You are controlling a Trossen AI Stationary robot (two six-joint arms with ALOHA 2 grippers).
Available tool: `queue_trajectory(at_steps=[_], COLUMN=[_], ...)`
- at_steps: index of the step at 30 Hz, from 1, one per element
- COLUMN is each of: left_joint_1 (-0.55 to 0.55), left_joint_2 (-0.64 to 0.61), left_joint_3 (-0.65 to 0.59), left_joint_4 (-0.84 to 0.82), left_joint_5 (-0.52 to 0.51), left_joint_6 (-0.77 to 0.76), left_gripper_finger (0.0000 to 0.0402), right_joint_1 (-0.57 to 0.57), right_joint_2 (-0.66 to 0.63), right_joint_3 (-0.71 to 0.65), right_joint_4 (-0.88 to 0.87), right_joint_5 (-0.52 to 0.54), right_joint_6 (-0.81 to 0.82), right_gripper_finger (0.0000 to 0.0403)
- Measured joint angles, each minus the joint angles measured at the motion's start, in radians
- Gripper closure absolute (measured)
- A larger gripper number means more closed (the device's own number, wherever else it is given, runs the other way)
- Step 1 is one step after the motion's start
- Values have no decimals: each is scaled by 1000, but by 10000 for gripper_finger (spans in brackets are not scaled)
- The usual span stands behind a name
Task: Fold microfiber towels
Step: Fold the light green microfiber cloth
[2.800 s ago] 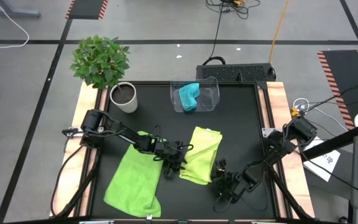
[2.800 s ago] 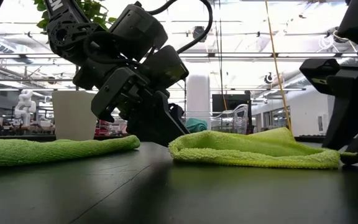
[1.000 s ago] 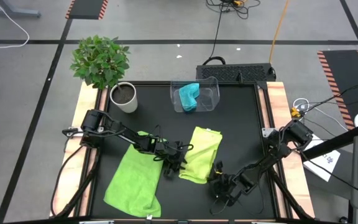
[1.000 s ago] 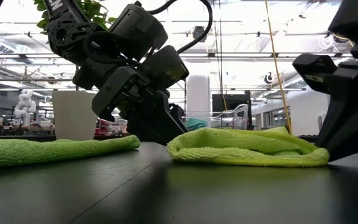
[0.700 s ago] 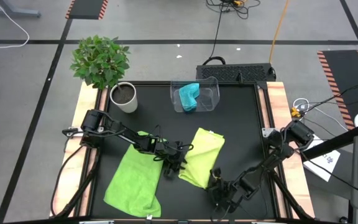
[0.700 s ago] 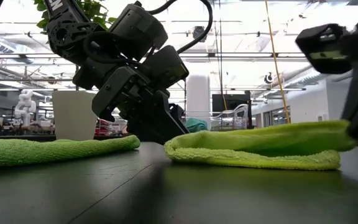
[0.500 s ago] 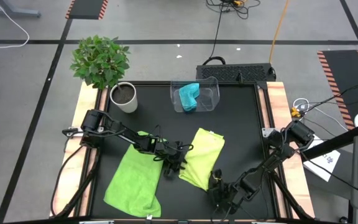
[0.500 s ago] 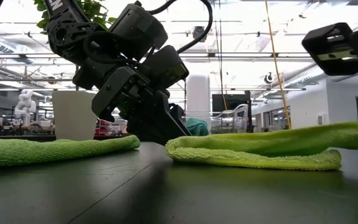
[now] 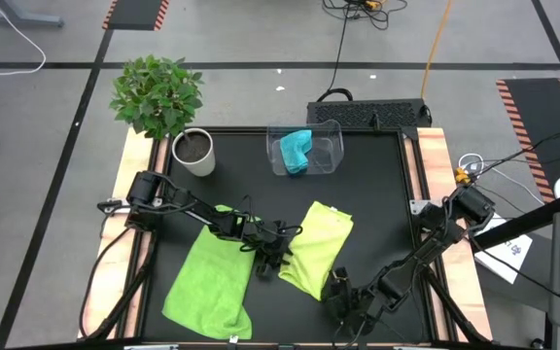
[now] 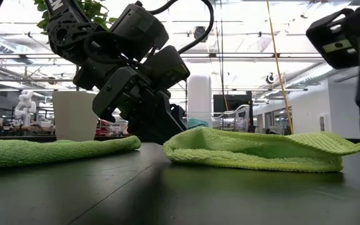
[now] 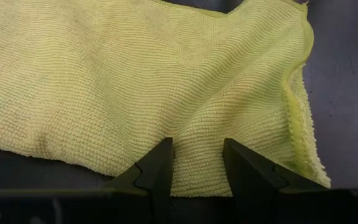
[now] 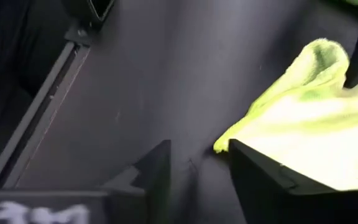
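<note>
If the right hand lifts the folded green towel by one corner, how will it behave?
Probably floppy: the folded towel slumps in soft creases on the table. Its layers look loose, so a corner lift would likely unfold it. Its fuzzy pile should grip, not slip.

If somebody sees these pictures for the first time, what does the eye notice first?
Two lime-green towels on the black table stand out: a flat one at front left and a partly folded one in the middle. The left gripper rests on the middle towel's edge, the right gripper hangs open by its front corner. A blue towel sits in the clear bin behind.
</note>
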State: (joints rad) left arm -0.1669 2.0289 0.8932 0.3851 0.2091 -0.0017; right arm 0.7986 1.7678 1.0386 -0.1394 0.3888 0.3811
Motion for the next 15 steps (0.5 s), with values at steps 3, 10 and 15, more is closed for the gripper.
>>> queue_trajectory(at_steps=[3, 10, 15], left_joint_1=[0, -2, -2], left_joint_2=[0, 0, 0], left_joint_3=[0, 0, 0], left_joint_4=[0, 2, 2], left_joint_5=[0, 0, 0], left_joint_6=[-2, -3, -8], left_gripper_finger=[257, 257, 257], right_joint_1=[0, -29, -77], right_joint_2=[-17, -17, -17], right_joint_3=[0, -6, -44], right_joint_4=[0, 3, 27], right_joint_5=[77, 218, 100], right_joint_6=[-19, -106, -106], right_gripper_finger=[216, 214, 227])
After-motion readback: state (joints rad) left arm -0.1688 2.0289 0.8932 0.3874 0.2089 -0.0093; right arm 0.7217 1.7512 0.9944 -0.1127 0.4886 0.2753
